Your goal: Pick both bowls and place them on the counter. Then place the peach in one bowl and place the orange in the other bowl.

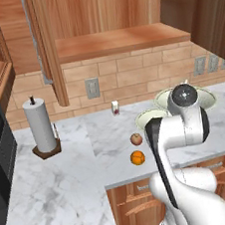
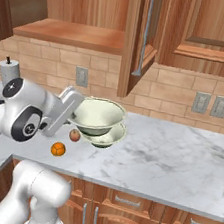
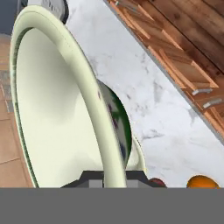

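The white marble counter (image 2: 167,162), grey-veined and smooth, ran across light wooden cabinets with slim metal handles, backed by a tan brick-patterned wall (image 1: 129,74) carrying grey outlet plates (image 2: 202,102); above it hung brown wooden cabinets and an open wooden shelf (image 1: 120,39). The white Franka arm (image 1: 180,135), glossy with dark joints, reached over the worktop. Its gripper (image 2: 73,109) was closed on the flared rim of the upper bowl (image 2: 97,115), a wide round cream-white ceramic bowl with a pale inside, held raised just higher than the second bowl (image 2: 108,136), which sat on the marble lower down and a little to one side; whether the two touched could not be told. In the hand view the held bowl's (image 3: 52,105) rim ran between the fingertips (image 3: 89,183), and a dark green base showed behind it. A roll of white paper towel (image 1: 40,125) stood upright on a dark wooden holder at the far left of the worktop. The peach (image 2: 75,135), a small round pinkish-tan fruit with a red blush, lay on the marble just beside the lower bowl, and the orange (image 2: 57,149), uniformly bright and round, lay near it toward the counter's front edge. A small white container (image 1: 115,107) with a red mark stood by the wall; no writing on it could be read.
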Robot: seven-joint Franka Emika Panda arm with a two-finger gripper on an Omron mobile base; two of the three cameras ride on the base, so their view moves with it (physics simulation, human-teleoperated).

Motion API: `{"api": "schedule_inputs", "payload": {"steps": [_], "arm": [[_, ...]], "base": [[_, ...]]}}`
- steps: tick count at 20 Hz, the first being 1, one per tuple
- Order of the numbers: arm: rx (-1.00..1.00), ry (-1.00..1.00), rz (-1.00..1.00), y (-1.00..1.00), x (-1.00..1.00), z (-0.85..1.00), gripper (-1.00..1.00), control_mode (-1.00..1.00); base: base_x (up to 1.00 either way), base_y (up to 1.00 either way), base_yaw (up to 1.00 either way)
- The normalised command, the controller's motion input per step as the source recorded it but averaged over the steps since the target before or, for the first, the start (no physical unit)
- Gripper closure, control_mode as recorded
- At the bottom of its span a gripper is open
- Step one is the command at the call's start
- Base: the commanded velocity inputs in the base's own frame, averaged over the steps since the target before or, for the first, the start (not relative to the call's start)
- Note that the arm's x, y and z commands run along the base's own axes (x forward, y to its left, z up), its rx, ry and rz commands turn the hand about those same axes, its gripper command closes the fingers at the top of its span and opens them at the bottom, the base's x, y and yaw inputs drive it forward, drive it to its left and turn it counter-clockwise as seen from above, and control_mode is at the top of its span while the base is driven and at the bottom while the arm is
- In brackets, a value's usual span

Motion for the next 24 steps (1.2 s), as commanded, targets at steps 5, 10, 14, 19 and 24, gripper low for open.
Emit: {"api": "schedule_inputs", "payload": {"steps": [5,10,14,19,24], "arm": [[-0.03,0.10,-0.33,-0.16,0.01,-0.47,1.00,-1.00],[-0.01,0.01,-0.19,-0.30,0.07,-0.47,1.00,-1.00],[0.00,0.00,-0.04,-0.42,0.11,-0.51,1.00,-1.00],[0.00,0.00,0.00,-0.37,0.12,-0.61,1.00,-1.00],[0.00,0.00,0.00,-0.38,0.17,-0.55,1.00,-1.00]], "base": [[0.00,0.00,0.00],[0.00,0.00,0.00],[0.00,0.00,0.00],[0.00,0.00,0.00],[0.00,0.00,0.00]]}}
